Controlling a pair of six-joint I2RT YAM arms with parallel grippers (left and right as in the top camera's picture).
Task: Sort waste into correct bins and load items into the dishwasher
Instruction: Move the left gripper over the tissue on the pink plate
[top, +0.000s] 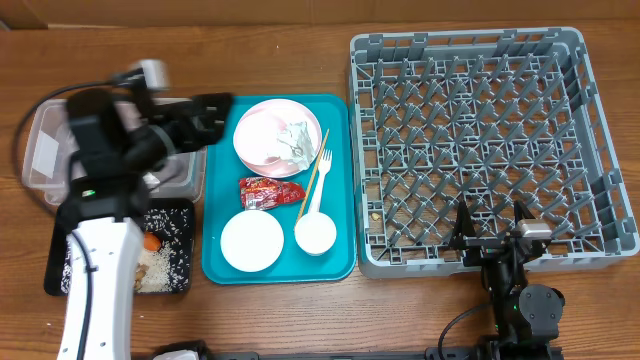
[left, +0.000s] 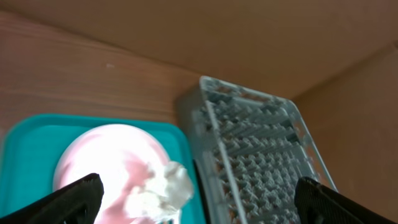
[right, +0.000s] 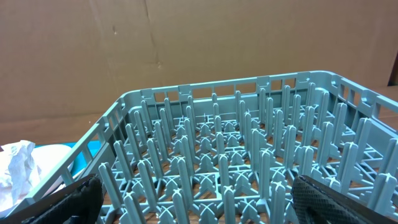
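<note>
Left tool (top: 222, 110) open, empty, near the plate (top: 255, 135); sorting waste, I'd say: napkin (top: 293, 140) next, wanting a reach and pinch. Right tool (top: 490, 225) open too

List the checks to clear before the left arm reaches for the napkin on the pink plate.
1. Left end effector open and empty: ok.
2. Crumpled napkin lies uncovered on the pink plate: ok.
3. Nothing stands between the left end effector and the napkin: ok.
4. Right end effector open, empty, at the near edge of the dish rack, away from the teal tray: ok.
5. Clear tub has room for the napkin: cannot tell, the left arm covers much of it.
</note>
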